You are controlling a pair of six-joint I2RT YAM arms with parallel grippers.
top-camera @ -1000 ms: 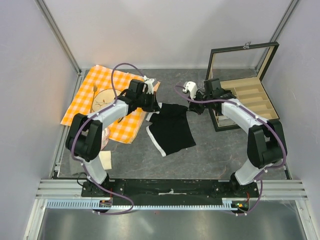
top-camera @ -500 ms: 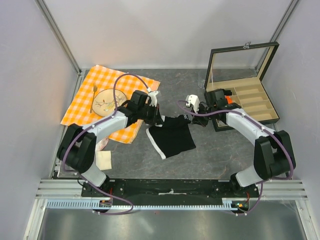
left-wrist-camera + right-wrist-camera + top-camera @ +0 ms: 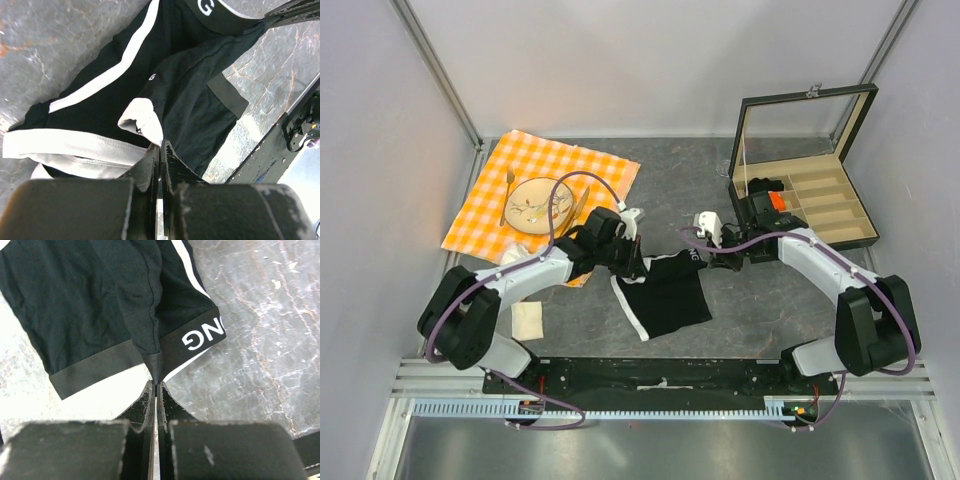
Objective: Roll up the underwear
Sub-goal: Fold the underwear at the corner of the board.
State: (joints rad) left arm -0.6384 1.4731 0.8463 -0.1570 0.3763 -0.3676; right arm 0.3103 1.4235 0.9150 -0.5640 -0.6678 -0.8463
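The underwear (image 3: pixel 665 290) lies near the middle of the grey surface (image 3: pixel 685 180), between the two arms, its far edge lifted and stretched between them while its near part rests spread out on the surface. The left pincer (image 3: pixel 161 149) is closed tight on the far left corner, pinching white fabric, which bunches in a fold just ahead of its tips. The right pincer (image 3: pixel 155 385) is likewise clamped narrow on a point of black fabric at the far right corner, beside a black band printed with white letters. A white stripe runs down the garment's left side toward the near edge. Left of the underwear an orange checked cloth (image 3: pixel 555 165) covers the far left of the surface; the left arm crosses over its near right corner. On the cloth sits a plate (image 3: pixel 535 200) with a fork (image 3: pixel 508 185) to its left. A small white pad (image 3: pixel 527 320) lies near the left arm's base, well apart from the garment. To the right an open box (image 3: pixel 820 195) with a raised glass lid and divided compartments stands close behind the right arm's wrist, apart from the underwear.
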